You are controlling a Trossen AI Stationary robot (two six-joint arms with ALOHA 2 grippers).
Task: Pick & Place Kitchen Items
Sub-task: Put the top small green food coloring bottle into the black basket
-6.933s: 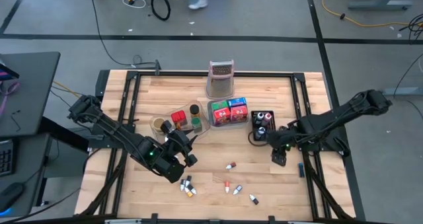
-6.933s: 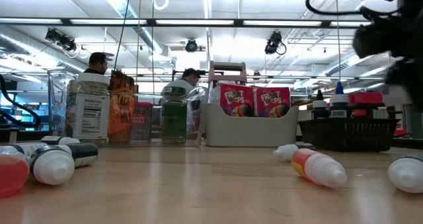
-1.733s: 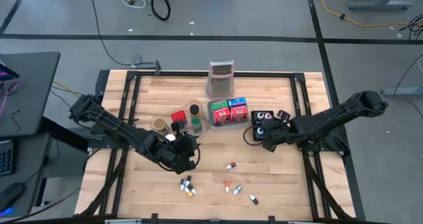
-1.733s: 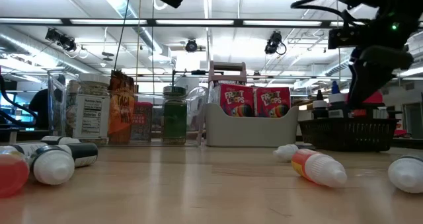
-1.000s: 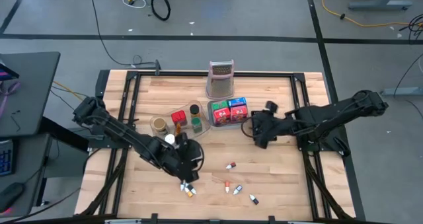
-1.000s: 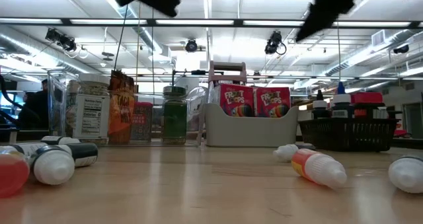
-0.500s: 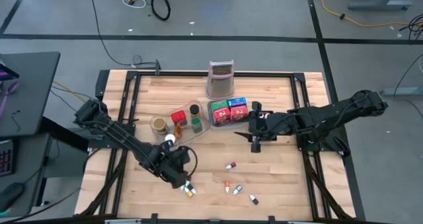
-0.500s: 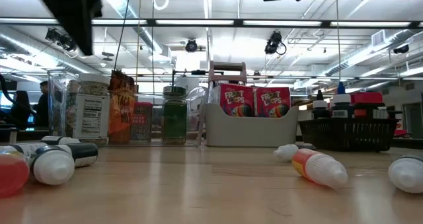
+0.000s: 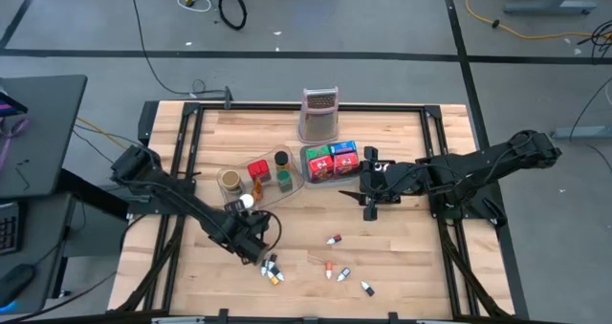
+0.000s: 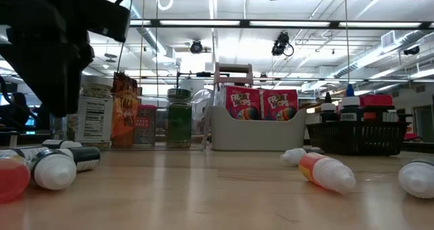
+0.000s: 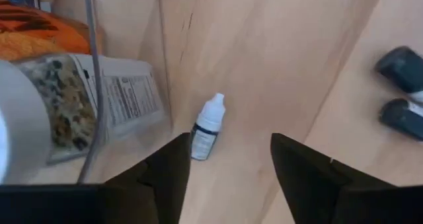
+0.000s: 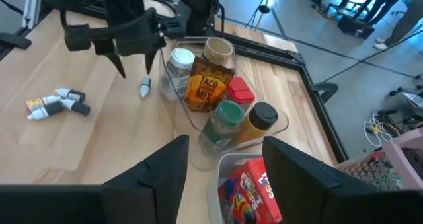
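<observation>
The table (image 9: pixel 382 257) is pale blond wood in planks, framed in black, and both arms are dark. In the clear tray (image 12: pixel 277 121) stand an orange taco-mix packet (image 12: pixel 201 85), a red-lidded tin (image 12: pixel 239 92), a green jar (image 12: pixel 225 121) and a dark-capped amber bottle (image 12: pixel 259 121); the grey tray (image 9: pixel 327 176) holds red and blue cereal boxes (image 9: pixel 332 161) (bright loops printed on them). The small dropper bottle (image 11: pixel 207 127) is white with a dark label band, and the other loose bottles (image 9: pixel 335 257) are white-tipped with black, orange or red.
</observation>
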